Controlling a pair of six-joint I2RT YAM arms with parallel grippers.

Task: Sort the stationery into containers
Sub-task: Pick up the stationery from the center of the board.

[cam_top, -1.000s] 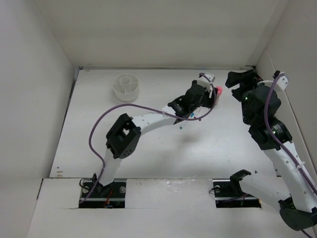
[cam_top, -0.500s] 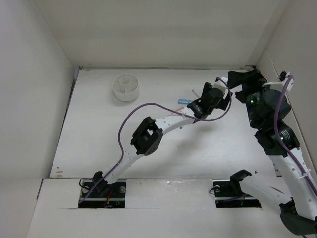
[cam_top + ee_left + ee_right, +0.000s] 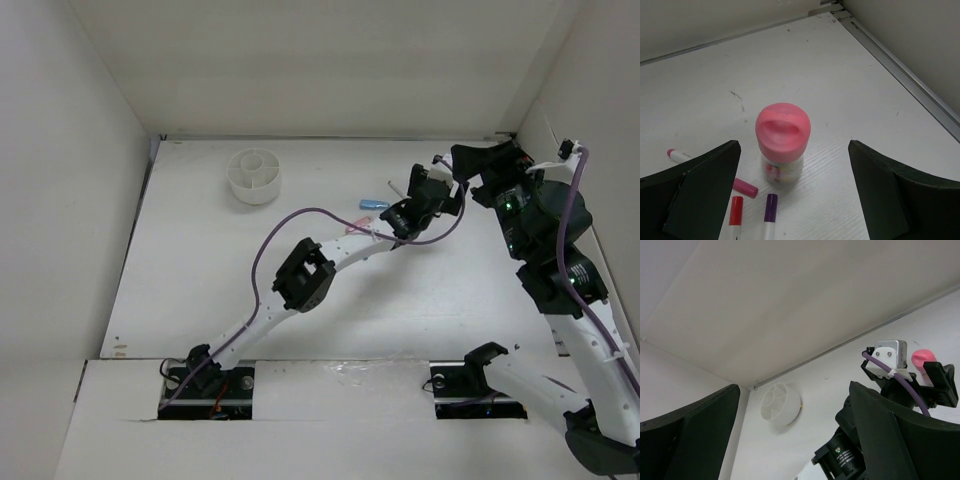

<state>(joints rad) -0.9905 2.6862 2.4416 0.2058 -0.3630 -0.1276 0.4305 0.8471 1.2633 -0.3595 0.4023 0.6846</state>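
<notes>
My left gripper (image 3: 795, 200) is open and low over the table. A pink-topped stubby bottle (image 3: 782, 137) stands upright just ahead of it, between the lines of the two fingers and untouched. Near the left finger (image 3: 700, 192) lie a red-capped pen (image 3: 736, 212), a purple-capped pen (image 3: 769, 209) and a pink-capped pen (image 3: 676, 155) with a magenta tip. From above, the left gripper (image 3: 443, 180) hides the bottle. A blue piece (image 3: 372, 204) lies left of it. The white divided bowl (image 3: 254, 175) stands far left. My right gripper (image 3: 478, 160) is open, empty and held high.
The right wall's base rail (image 3: 900, 75) runs well away to the bottle's right. The back wall is well behind it. In the right wrist view I see the bowl (image 3: 780, 404), the bottle's pink top (image 3: 923, 359) and the left arm's wrist (image 3: 887, 357).
My left arm has stretched to the right and far, over the pink-topped bottle, which it now hides from above. The blue piece has come into view. The right gripper shifted slightly.
</notes>
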